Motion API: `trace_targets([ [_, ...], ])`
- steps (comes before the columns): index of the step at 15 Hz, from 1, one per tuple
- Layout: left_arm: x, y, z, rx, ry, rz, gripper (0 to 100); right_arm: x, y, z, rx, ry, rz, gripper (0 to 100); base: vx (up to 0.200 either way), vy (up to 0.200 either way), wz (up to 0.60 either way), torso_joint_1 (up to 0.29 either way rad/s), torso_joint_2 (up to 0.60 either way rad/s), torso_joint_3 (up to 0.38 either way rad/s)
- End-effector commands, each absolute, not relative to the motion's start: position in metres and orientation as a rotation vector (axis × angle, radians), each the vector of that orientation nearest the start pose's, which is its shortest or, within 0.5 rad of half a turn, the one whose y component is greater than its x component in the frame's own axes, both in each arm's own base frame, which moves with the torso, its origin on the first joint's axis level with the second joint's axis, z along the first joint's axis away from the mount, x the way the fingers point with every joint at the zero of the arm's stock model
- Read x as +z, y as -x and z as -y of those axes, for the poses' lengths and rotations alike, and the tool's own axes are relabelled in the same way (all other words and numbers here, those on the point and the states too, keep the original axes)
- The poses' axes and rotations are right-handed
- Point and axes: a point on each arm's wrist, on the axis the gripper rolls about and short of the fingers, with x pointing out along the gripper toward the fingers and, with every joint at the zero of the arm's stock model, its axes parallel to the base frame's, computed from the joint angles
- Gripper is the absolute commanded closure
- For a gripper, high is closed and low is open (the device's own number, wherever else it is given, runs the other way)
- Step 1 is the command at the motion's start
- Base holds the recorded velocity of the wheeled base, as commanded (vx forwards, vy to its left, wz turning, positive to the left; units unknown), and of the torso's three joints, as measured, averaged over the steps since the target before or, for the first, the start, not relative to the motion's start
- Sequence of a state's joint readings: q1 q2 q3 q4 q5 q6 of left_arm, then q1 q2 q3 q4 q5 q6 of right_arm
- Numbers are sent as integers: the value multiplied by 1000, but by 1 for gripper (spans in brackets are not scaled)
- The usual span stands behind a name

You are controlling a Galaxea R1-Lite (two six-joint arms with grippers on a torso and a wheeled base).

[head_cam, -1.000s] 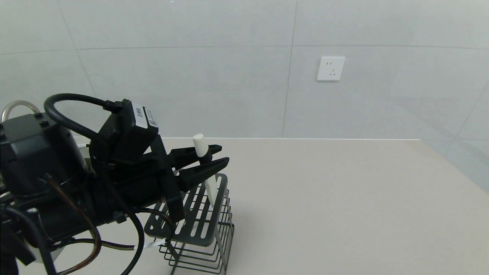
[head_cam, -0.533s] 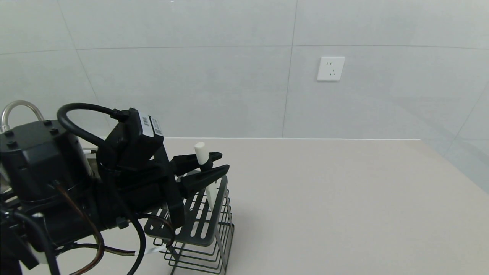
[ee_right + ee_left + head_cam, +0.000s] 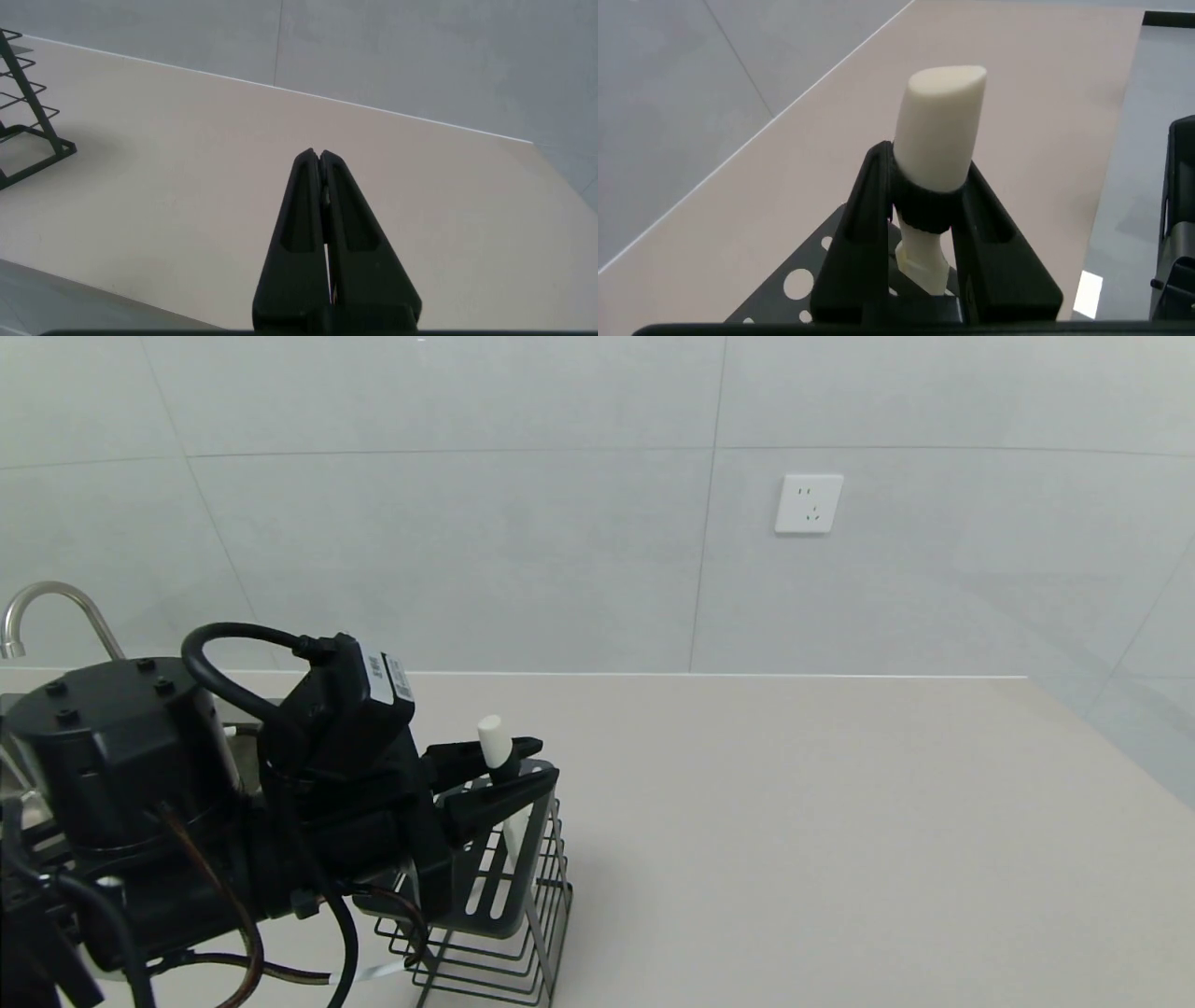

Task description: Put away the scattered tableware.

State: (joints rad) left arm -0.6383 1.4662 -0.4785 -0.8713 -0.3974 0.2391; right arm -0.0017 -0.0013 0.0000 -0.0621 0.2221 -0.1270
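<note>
My left gripper (image 3: 523, 761) is shut on a white-handled utensil (image 3: 492, 737) that stands nearly upright, its rounded end sticking up above the fingers. In the left wrist view the white handle (image 3: 938, 131) has a black band pinched between my left gripper (image 3: 924, 173). The utensil's lower part reaches down into a black wire rack (image 3: 509, 919) on the counter, directly under the gripper. My right gripper (image 3: 320, 161) hangs shut and empty above bare counter, with a corner of the rack (image 3: 23, 140) far off to its side.
A beige counter (image 3: 794, 821) runs to the tiled wall, with open room to the right of the rack. A curved metal faucet (image 3: 47, 602) stands at the far left. A wall socket (image 3: 808, 504) sits above the counter.
My left arm has come down with the utensil, so the handle sits lower and its lower part goes deeper into the rack. The faucet behind the arm is now uncovered.
</note>
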Motion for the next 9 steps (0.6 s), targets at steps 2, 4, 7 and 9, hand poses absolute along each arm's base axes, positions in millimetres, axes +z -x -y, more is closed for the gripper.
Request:
trace_targets([
  [2, 177, -181, 145, -1046, -233, -20, 100, 82, 24, -5, 217, 134, 77, 100, 0, 0, 0, 0, 0, 0],
  [4, 175, -182, 146, -1047, -234, -31, 100, 82, 24, -5, 217, 134, 77, 100, 0, 0, 0, 0, 0, 0],
  [7, 175, -182, 146, -1047, -233, -32, 100, 82, 24, -5, 217, 134, 77, 100, 0, 0, 0, 0, 0, 0],
  [9, 169, -179, 144, -1049, -236, -57, 100, 82, 24, -5, 217, 134, 77, 100, 0, 0, 0, 0, 0, 0],
])
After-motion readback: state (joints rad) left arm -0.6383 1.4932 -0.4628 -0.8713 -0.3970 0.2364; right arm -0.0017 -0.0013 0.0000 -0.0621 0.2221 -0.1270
